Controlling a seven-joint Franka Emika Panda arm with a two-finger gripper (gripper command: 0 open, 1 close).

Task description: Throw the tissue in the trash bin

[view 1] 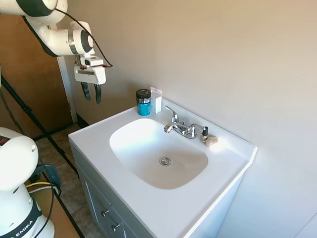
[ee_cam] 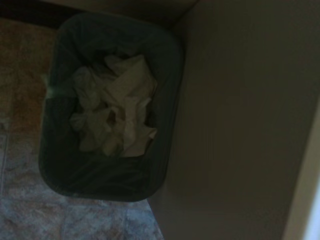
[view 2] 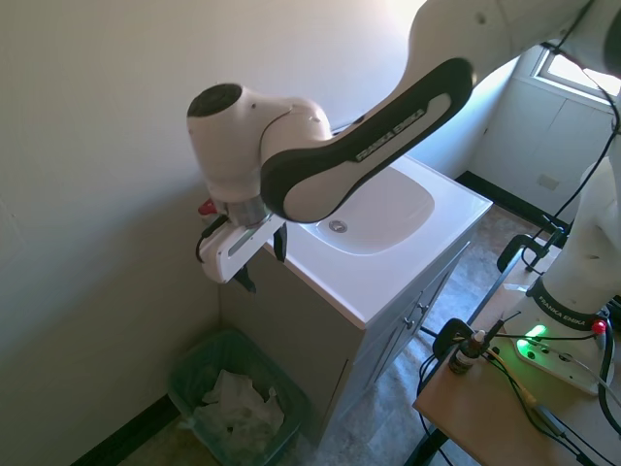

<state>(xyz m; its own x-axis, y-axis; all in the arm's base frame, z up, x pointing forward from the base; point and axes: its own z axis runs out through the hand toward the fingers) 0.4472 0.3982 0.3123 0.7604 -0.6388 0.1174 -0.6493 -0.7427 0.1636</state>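
The crumpled white tissue (view 2: 239, 406) lies inside the green mesh trash bin (view 2: 191, 364), which stands on the floor between the wall and the vanity's side. The wrist view looks straight down into the bin (ee_cam: 171, 55), where the tissue (ee_cam: 116, 111) fills the middle as a heap of soft white folds. My gripper (view 2: 262, 264) hangs high above the bin, beside the vanity's end. It is open, and nothing sits between its fingers. From the other side the gripper (view 1: 92, 93) shows left of the counter, with its dark fingers (view 1: 98, 93) apart and empty.
The white vanity (view 1: 94, 141) with its sink stands right beside the bin. On the counter are a blue jar with a black lid (view 1: 143, 102), a small white card (view 1: 156, 99), a chrome faucet (view 1: 182, 129) and a beige lump (view 1: 212, 142). The wall is close behind the bin.
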